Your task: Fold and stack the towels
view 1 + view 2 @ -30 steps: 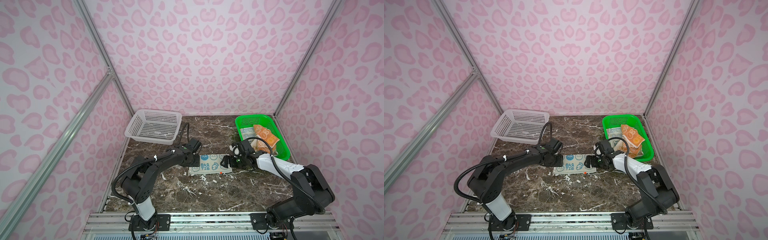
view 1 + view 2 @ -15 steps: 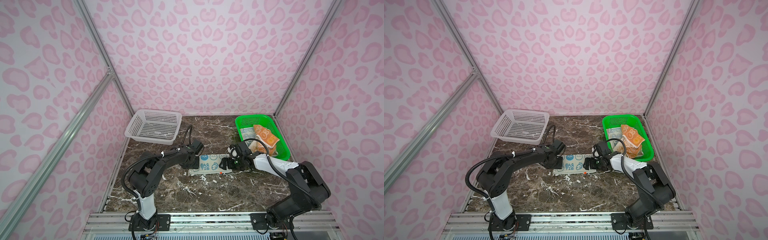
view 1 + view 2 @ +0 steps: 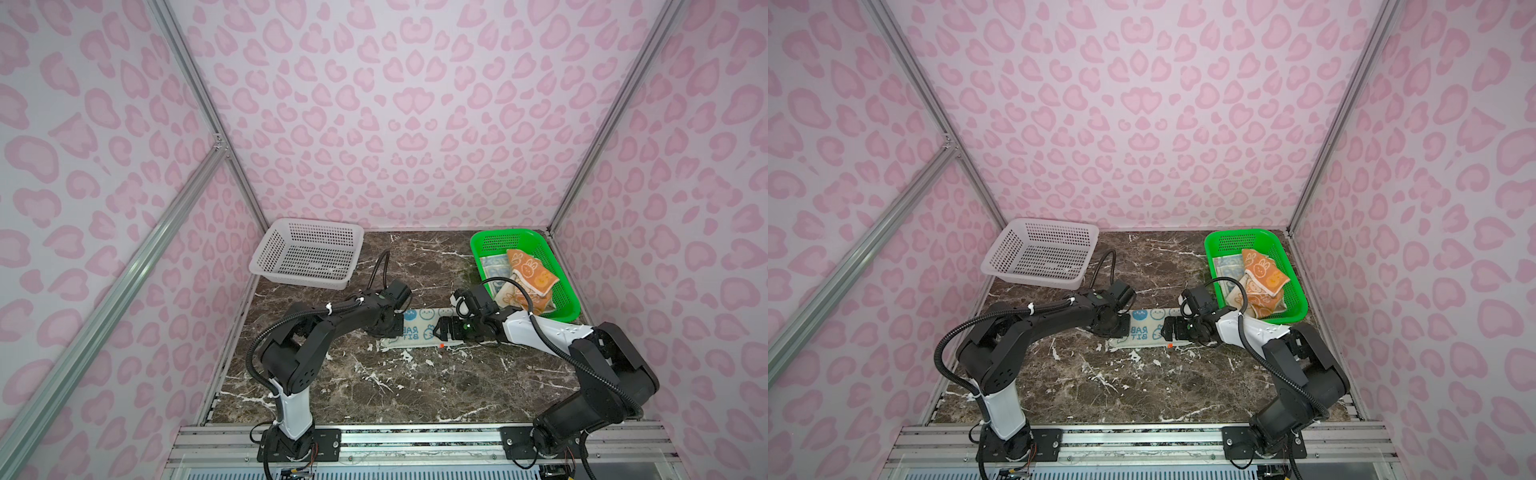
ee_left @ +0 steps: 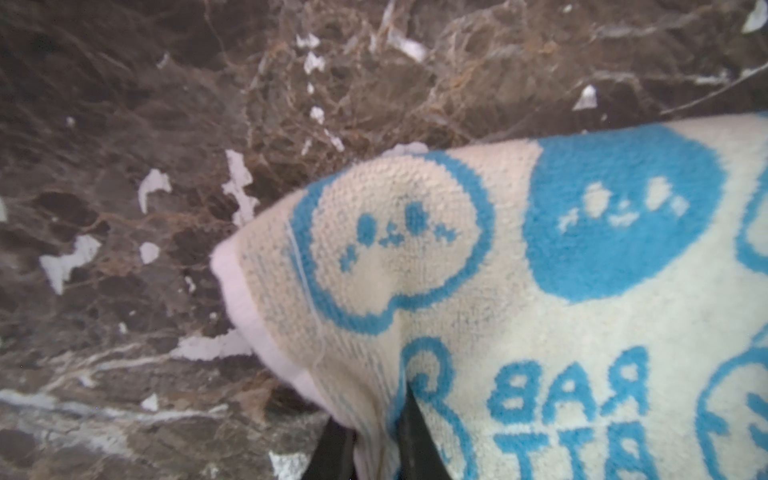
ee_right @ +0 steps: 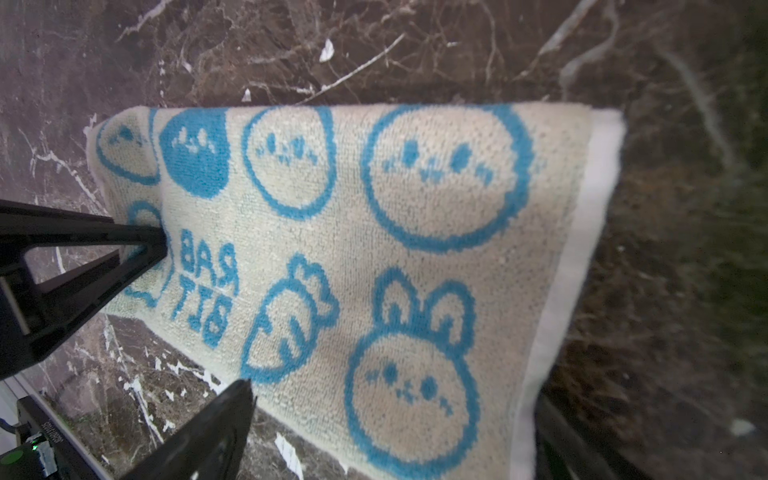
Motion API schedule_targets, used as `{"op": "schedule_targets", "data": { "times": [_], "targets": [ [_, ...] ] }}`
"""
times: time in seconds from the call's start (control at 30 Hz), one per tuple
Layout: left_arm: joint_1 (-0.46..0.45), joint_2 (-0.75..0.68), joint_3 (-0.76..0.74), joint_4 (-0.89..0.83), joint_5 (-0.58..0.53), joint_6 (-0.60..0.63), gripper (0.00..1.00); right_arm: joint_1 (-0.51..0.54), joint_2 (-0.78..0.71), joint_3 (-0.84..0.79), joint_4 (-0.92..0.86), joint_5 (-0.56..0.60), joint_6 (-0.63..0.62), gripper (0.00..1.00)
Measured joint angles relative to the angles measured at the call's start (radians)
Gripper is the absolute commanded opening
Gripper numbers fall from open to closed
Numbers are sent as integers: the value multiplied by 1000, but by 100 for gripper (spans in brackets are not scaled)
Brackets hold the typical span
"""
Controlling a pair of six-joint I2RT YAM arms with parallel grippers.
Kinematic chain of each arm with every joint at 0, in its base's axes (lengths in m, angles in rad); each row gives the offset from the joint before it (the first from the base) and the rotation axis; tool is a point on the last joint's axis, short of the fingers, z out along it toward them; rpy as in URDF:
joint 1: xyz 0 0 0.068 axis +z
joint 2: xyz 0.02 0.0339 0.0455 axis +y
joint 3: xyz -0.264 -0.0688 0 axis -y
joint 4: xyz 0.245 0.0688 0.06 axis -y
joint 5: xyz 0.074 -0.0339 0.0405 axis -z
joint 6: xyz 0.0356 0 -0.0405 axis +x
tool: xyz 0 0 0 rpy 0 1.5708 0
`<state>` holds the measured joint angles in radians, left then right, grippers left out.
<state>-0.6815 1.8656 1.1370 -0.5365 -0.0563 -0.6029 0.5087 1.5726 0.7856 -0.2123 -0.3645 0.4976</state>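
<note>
Marble table (image 3: 374, 395), left hand (image 4: 374, 432) now clenched on cream towel (image 3: 419, 332), right hand (image 3: 440, 330) still spread wide.

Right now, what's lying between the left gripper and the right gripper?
The cream-and-blue towel, lying as a narrow strip, spans that gap in both top views.

The towel (image 3: 415, 336) lies on the table (image 3: 374, 386), left basket (image 3: 299, 280) and right basket (image 3: 494, 241) behind it.
</note>
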Motion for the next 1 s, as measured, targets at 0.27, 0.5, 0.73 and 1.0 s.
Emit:
{"op": "schedule_targets", "data": {
  "times": [0.27, 0.5, 0.73, 1.0],
  "targets": [
    [-2, -13, 20, -19, -16, 24, 4, 8, -14, -6, 1, 5, 8, 99],
    [1, -13, 131, -220, -191, 77, 4, 8, -41, -11, -13, 5, 16, 99],
    [0, -16, 256, -348, -362, 143, 4, 8, -77, 14, -27, 6, 1, 99],
    [23, -18, 407, -411, -546, 285, 4, 8, -103, 153, -42, 8, -31, 99]
  ]
}}
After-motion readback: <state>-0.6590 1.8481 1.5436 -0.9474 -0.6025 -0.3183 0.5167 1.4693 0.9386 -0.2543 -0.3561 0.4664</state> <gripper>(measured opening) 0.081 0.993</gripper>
